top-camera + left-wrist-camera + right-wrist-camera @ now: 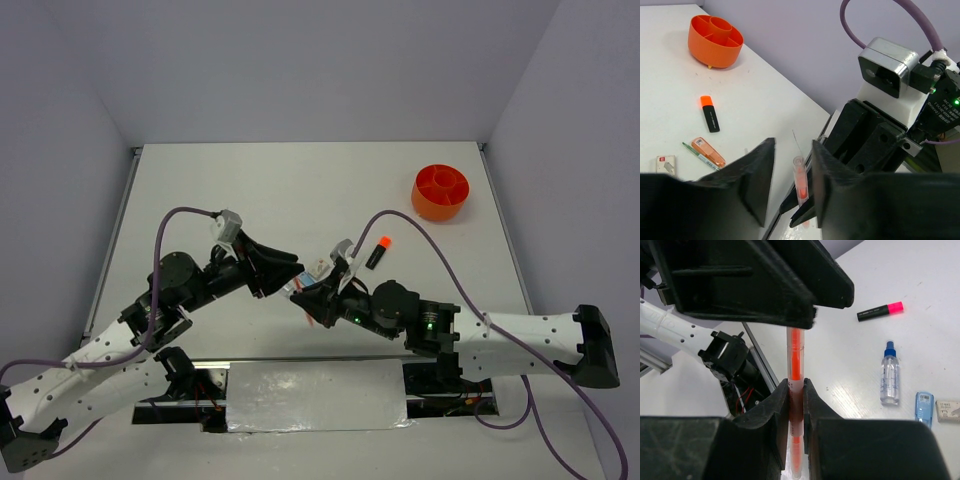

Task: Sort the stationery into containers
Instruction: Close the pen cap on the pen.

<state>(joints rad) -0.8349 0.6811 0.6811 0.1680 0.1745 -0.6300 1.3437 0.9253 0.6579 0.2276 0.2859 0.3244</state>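
My right gripper (796, 386) is shut on a thin orange pen (795, 347) in a clear barrel, held above the table's near edge. My left gripper (792, 150) is open, its jaws standing either side of the pen's end (800, 182) without closing on it. The two grippers meet at the near centre of the table, left (290, 278) and right (320, 290). The round orange tub (441, 192) with inner dividers stands at the far right and also shows in the left wrist view (715, 40). A black highlighter with an orange cap (377, 251) lies between it and the grippers.
On the table lie a pink-capped black highlighter (880, 312), a blue-capped clear tube (889, 374), a blue clip (923, 405), a whitish block (666, 164), a peach piece (708, 151) and a thin green pen (696, 154). The table's metal front rail (315, 395) runs below the grippers.
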